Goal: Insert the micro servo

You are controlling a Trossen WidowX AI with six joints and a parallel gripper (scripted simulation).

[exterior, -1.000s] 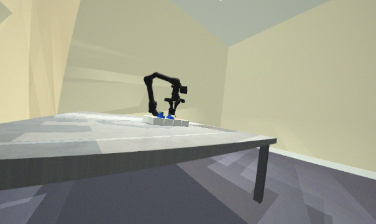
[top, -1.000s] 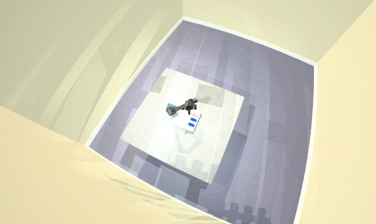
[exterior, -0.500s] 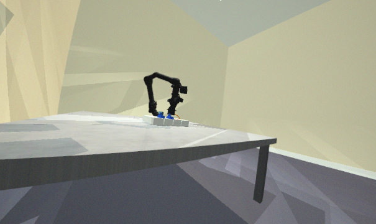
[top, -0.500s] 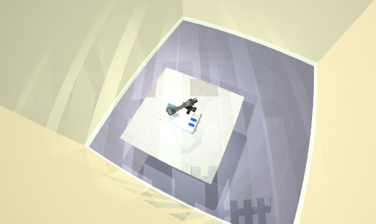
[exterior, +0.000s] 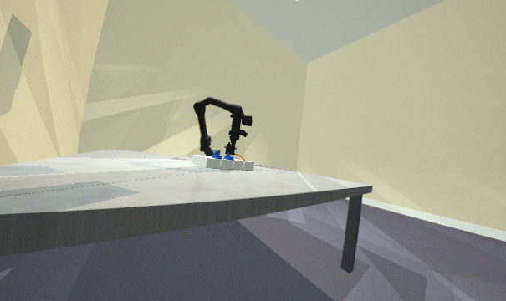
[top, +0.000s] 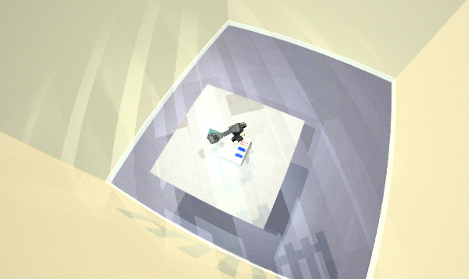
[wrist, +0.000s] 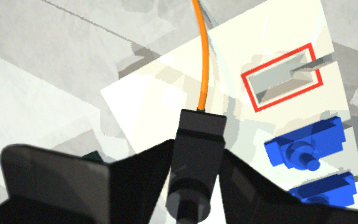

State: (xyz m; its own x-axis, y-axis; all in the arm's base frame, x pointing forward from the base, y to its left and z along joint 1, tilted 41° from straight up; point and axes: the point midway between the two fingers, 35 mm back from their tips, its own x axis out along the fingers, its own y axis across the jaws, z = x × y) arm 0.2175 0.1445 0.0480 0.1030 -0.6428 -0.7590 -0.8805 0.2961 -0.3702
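My gripper [top: 237, 138] [exterior: 230, 149] [wrist: 196, 149] is shut on the black micro servo [wrist: 202, 132], gripped by its sides above the white deck [top: 227, 153] [exterior: 200, 160] [wrist: 142, 102]. The servo's output shaft faces up toward the wrist camera. Its orange cable [wrist: 204, 65] [exterior: 241, 157] runs from its far end toward the top of the wrist view. The red-outlined pocket [wrist: 249, 93] is empty, up and right of the servo there, with its side notch at the right end. The servo's long side is turned well away from the pocket's. Its lower part is hidden.
Two blue servos sit in the deck beside the marked pocket, one [wrist: 330, 131] [top: 241, 149] nearer it and one [wrist: 330, 191] [top: 239, 155] farther. A teal object [top: 212, 132] is by the arm's base. The table [top: 195, 116] [exterior: 173, 184] carries everything.
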